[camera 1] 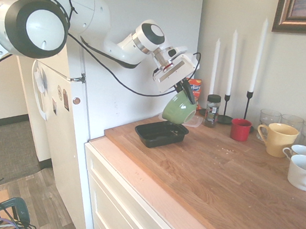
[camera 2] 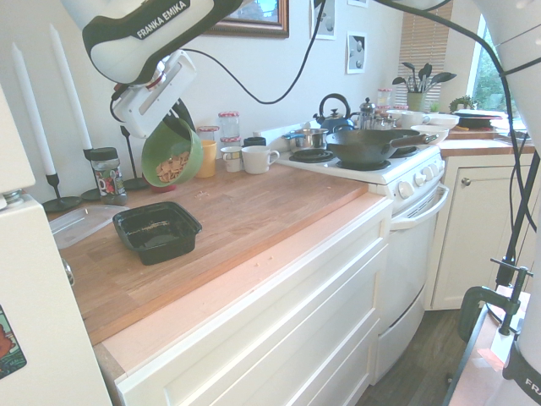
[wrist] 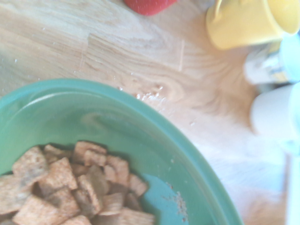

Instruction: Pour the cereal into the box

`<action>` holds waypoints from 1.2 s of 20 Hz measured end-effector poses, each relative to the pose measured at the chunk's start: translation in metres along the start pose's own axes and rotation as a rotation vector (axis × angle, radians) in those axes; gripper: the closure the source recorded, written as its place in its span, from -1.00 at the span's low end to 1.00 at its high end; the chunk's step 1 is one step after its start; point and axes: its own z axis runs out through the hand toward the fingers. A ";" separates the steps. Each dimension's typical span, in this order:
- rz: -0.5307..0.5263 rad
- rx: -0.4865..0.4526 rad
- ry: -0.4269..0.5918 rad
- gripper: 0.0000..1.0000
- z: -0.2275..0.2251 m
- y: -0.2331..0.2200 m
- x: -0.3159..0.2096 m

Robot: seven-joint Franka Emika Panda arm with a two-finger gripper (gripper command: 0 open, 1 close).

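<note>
In the first exterior view, a light-brown wooden surface (camera 1: 229, 173) tops white cabinets beside a white refrigerator (camera 1: 109, 60) in a kitchen. The hand (camera 1: 184, 88) pinches the rim of a round green bowl (camera 1: 179, 108), tilted in the air just above the far end of one shallow black rectangular plastic box (camera 1: 161, 133). Behind stand three white candles (camera 1: 233, 54), one dark-lidded spice jar (camera 1: 212, 110), one red cup (camera 1: 240, 129), one yellow mug (camera 1: 277, 138) and two white mugs (camera 1: 305, 171).

In the second exterior view, the tan cereal pieces (camera 2: 172, 166) sit heaped inside the tilted bowl, which hangs above and beyond the box. A white stove (camera 2: 397, 186) to the right carries one dark pan (camera 2: 368, 145).

In the wrist view, the cereal fills the bowl's low side.
</note>
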 end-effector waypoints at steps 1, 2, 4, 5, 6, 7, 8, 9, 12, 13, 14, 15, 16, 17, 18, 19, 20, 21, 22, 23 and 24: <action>-0.016 -0.019 0.049 1.00 0.000 -0.005 -0.008; -0.033 -0.038 0.097 1.00 0.001 -0.010 -0.016; -0.067 -0.069 0.173 1.00 0.007 -0.018 -0.034; -0.083 -0.082 0.198 1.00 0.010 -0.020 -0.044; -0.097 -0.092 0.218 1.00 0.013 -0.022 -0.052; -0.109 -0.098 0.232 1.00 0.016 -0.024 -0.060; -0.118 -0.102 0.241 1.00 0.017 -0.024 -0.065; -0.124 -0.103 0.247 1.00 0.017 -0.024 -0.067; -0.134 -0.106 0.264 1.00 0.014 -0.019 -0.069; -0.138 -0.108 0.274 1.00 0.013 -0.018 -0.068; -0.141 -0.108 0.281 1.00 0.012 -0.017 -0.069; -0.145 -0.108 0.288 1.00 0.011 -0.018 -0.069; -0.150 -0.109 0.298 1.00 0.010 -0.019 -0.071; -0.154 -0.108 0.309 1.00 0.010 -0.020 -0.072; -0.157 -0.105 0.323 1.00 0.009 -0.022 -0.075; -0.161 -0.102 0.339 1.00 0.007 -0.024 -0.076; -0.164 -0.100 0.356 1.00 0.005 -0.026 -0.076; -0.166 -0.097 0.372 1.00 0.003 -0.028 -0.077; -0.170 -0.096 0.388 1.00 0.001 -0.030 -0.079; -0.174 -0.094 0.402 1.00 -0.001 -0.032 -0.080; -0.177 -0.093 0.412 1.00 -0.002 -0.033 -0.081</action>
